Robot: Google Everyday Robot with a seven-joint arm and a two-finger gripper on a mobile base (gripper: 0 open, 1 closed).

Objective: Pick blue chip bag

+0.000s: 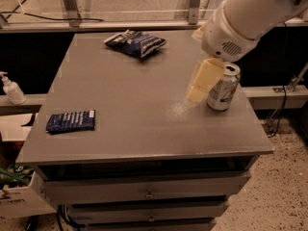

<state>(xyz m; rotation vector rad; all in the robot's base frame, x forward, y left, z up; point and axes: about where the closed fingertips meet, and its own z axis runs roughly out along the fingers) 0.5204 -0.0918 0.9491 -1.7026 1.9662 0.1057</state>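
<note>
Puffy, crumpled dark blue foil chip bag with white print (135,43) lies flat at the far edge of the grey tabletop (125,114), left of centre, nothing touching it. Judged light, soft and air-filled; foil likely slippery and it will give under pressure. Contents fragile, so a hard squeeze risks crushing. Best hold looks like a pinch across the narrower width of the bag body, or on a crimped end.

Cream-coloured tool (203,80) hangs off the white arm above the right part of the tabletop, just beside a silver soda can (223,86), well apart from the bag. Tool holds nothing; whether it touches the can, and how far its fingers stand apart, cannot tell.

Flat rectangular dark blue packet with white text lines (71,121) sits near the left front edge; not the target
</note>
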